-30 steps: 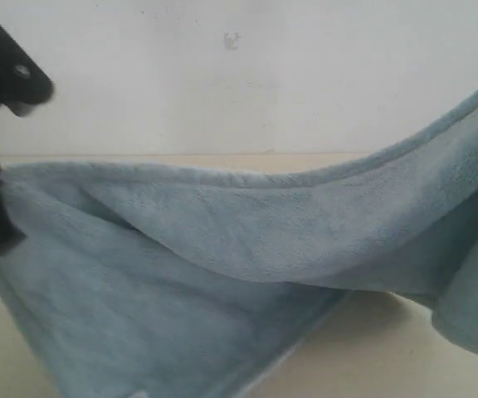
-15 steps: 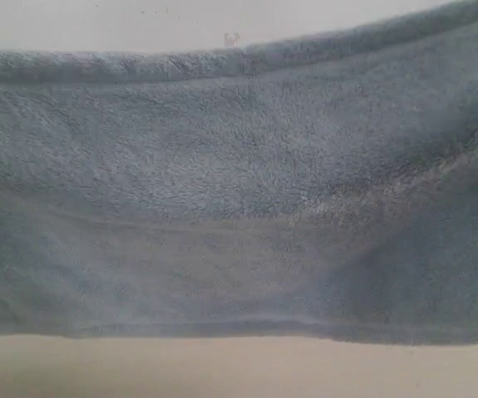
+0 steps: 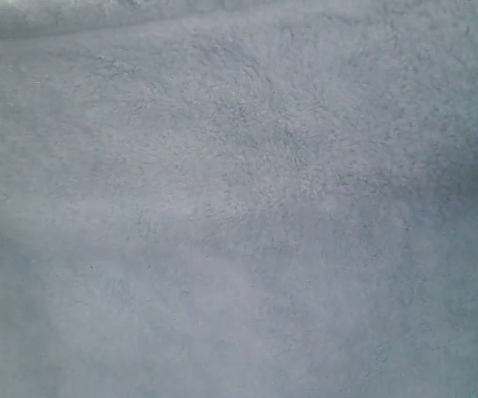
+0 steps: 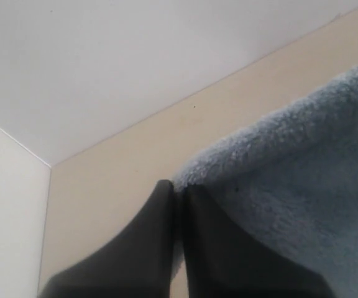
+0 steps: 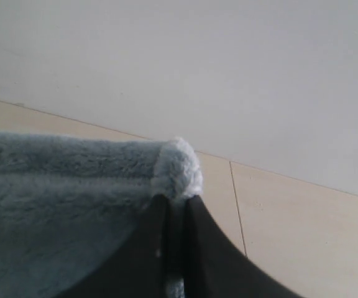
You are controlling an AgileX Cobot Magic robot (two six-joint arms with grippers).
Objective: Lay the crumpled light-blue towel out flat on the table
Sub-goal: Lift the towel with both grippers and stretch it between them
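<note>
The light-blue fluffy towel (image 3: 239,199) fills the whole exterior view, hiding both arms and the table there. In the left wrist view my left gripper (image 4: 178,191) is shut on a corner of the towel (image 4: 291,167), which stretches away from the black fingers (image 4: 148,248). Behind it lies the cream table (image 4: 117,174). In the right wrist view my right gripper (image 5: 176,200) is shut on another corner of the towel (image 5: 67,186), a fluffy tuft bulging past the fingertips (image 5: 194,208). The table (image 5: 291,223) shows beyond.
A pale grey-white wall (image 4: 135,56) rises behind the table's far edge, also seen in the right wrist view as the wall (image 5: 229,74). A seam line (image 5: 238,205) crosses the tabletop near the right gripper.
The towel has been lifted and pulled taut in front of the exterior camera. It went from a sagging sheet with table and wall visible to covering the whole view.
</note>
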